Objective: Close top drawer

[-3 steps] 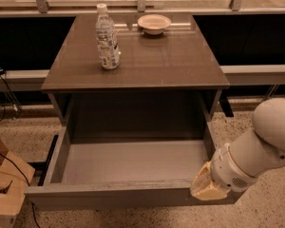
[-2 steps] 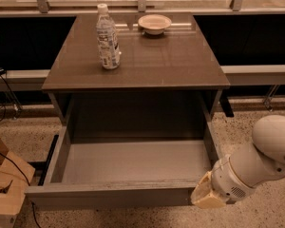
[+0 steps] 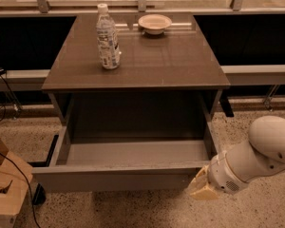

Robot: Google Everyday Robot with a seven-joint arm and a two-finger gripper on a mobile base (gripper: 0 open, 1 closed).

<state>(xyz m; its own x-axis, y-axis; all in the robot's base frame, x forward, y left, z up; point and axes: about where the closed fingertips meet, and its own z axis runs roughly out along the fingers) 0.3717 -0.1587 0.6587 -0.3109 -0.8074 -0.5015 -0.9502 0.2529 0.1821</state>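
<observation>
The top drawer is pulled far out of the grey-brown cabinet. Its lighter grey inside shows nothing in it. Its flat front panel faces me along the bottom of the view. My gripper is at the lower right on the end of the white arm. It sits right at the right end of the drawer's front panel, at or just in front of it.
A clear plastic water bottle and a small white bowl stand on the cabinet top. A cardboard box and cables lie on the speckled floor at the left. A low rail and dark panels run behind the cabinet.
The arm and gripper have dropped slightly lower and forward at the drawer's right front corner. The drawer has moved partly back in.
</observation>
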